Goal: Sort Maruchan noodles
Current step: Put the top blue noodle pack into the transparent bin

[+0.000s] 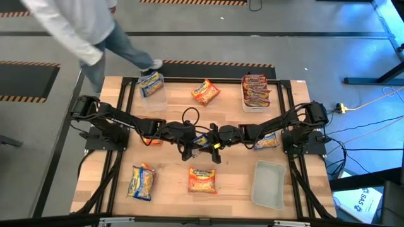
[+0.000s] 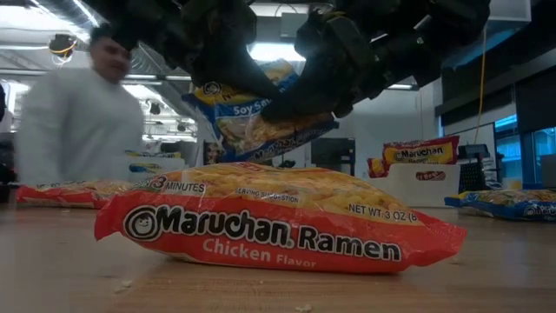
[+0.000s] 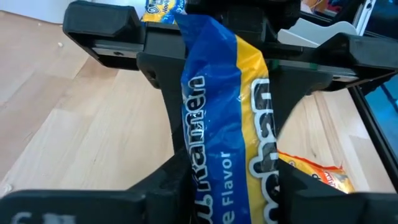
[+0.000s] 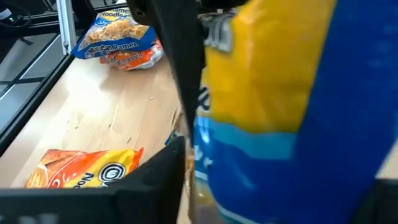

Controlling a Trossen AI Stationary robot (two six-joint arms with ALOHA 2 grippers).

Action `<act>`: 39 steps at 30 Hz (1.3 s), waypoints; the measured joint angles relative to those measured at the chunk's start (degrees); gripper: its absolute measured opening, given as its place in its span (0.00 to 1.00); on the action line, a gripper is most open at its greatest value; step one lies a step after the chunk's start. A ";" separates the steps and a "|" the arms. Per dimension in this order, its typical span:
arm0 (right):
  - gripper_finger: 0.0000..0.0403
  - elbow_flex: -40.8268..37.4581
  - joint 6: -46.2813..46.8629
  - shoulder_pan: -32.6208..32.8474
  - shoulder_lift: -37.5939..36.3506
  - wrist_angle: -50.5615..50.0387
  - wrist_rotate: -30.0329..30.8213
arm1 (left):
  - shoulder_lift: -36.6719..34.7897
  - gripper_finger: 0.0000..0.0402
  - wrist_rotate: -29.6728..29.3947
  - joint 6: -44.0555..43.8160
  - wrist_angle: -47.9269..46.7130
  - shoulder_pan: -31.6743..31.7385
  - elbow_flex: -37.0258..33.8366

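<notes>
A blue-and-yellow Maruchan noodle packet (image 1: 203, 140) (image 2: 261, 126) hangs above the table's middle between both arms. My left gripper (image 1: 197, 142) (image 3: 227, 155) reaches in from the left and is shut on it. My right gripper (image 1: 214, 139) comes from the right, and the same packet (image 4: 280, 112) fills its wrist view. An orange chicken packet (image 2: 278, 222) (image 1: 202, 180) lies flat near the front edge, and a blue-and-yellow one (image 1: 141, 181) lies at the near left. Another orange packet (image 1: 206, 92) lies at the far middle. My left gripper pinches the packet's left-hand end (image 3: 199, 143) between its two fingers (image 3: 163, 118), one on each side, so the packet is squeezed narrow there. The fingers come from the table's left, slanting a little down. The packet is lifted clear of the table and tilted.
A clear tub (image 1: 153, 94) at the far left holds a blue packet, and one at the far right (image 1: 255, 104) holds red packets. A third tub (image 1: 268, 183) stands at the near right. Packets (image 1: 268, 142) lie under each arm (image 1: 153, 140). A person (image 1: 76, 28) stands beyond the far left corner.
</notes>
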 joint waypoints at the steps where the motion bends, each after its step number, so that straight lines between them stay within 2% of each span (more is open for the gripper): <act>1: 0.45 0.00 0.02 0.00 0.00 0.04 0.00 | 0.00 0.29 -0.06 0.02 0.00 0.00 0.00; 5: 0.58 0.00 0.15 0.00 -0.54 -0.96 -1.30 | 0.00 0.28 0.79 0.59 -0.07 0.00 0.00; 8: 0.65 0.20 -0.71 0.02 -3.53 -6.30 -1.30 | -1.02 0.27 1.28 1.33 -1.26 -0.05 0.00; 10: 0.69 0.14 -1.91 0.38 -6.08 -11.85 -2.22 | -3.22 0.27 1.26 1.98 -3.46 -0.07 0.00; 13: 0.72 -1.79 -3.30 2.04 -9.53 -15.12 -2.53 | -8.05 0.27 -0.20 3.41 -8.34 -0.06 0.00; 17: 0.73 -6.18 -3.11 4.60 -10.02 -10.53 1.50 | -16.68 0.27 -4.57 5.49 -19.78 1.44 0.06; 20: 0.73 -9.23 -2.67 5.72 -9.39 -2.37 4.69 | -22.90 0.27 -9.39 8.11 -29.03 4.07 0.09; 23: 0.73 -12.16 -0.50 6.03 -9.01 3.18 6.82 | -27.43 0.27 -13.71 12.41 -39.59 8.55 2.05; 27: 0.73 -14.45 1.20 6.01 -8.92 7.88 9.17 | -29.08 0.27 -18.19 20.49 -50.40 15.97 7.94; 31: 0.73 -14.73 2.27 5.99 -8.92 7.78 10.79 | -29.02 0.27 -20.44 31.29 -53.68 23.41 12.17; 35: 0.73 -14.73 3.00 6.01 -8.92 7.81 10.79 | -28.92 0.27 -19.03 40.94 -53.35 31.79 13.25; 39: 0.73 -14.73 3.10 6.03 -8.90 7.72 10.77 | -28.30 0.27 -14.11 46.80 -55.27 40.06 13.25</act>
